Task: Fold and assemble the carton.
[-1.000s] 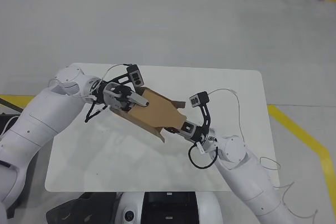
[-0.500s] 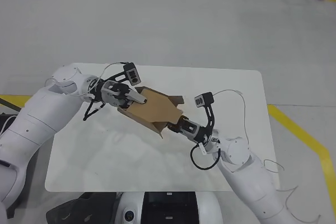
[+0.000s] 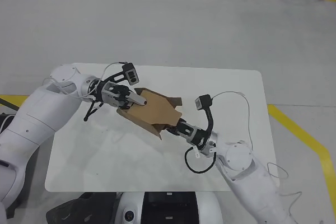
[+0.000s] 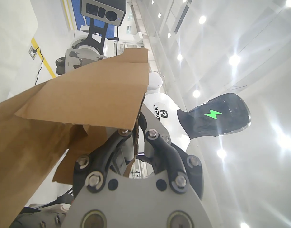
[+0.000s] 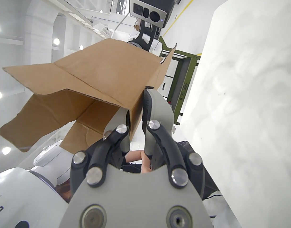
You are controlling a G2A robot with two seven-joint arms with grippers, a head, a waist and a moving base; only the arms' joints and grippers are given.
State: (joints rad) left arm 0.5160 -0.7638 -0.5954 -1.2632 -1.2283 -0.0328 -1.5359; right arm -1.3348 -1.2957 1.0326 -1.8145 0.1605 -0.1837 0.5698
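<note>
Over the last second the right tool has closed, leaving the carton (image 3: pixel 153 111) about where it was, while both arms have shifted only a little. Starting on the left: the left tool (image 3: pixel 140 101) is pinched tight on one end of the carton, with nothing but the cardboard's thickness between its fingers. On to the middle, where the carton hangs between the two arms over the left-centre of the white tabletop (image 3: pixel 235 95). It looks lifted clear, though I can't be sure a low corner isn't brushing the surface. Over on the right, the right tool (image 3: pixel 173 127) is likewise closed on the opposite corner, one finger inside the wall and one outside. How far along? I'd call it early to middle. The body has been pulled open out of flat into a skewed sleeve, but the flaps (image 5: pixel 34 115) splay loose and none is folded in. Squaring the walls, tucking the flaps and closing an end all look left to do. The count: one carton, two tools, both gripping it, and one tabletop.
</note>
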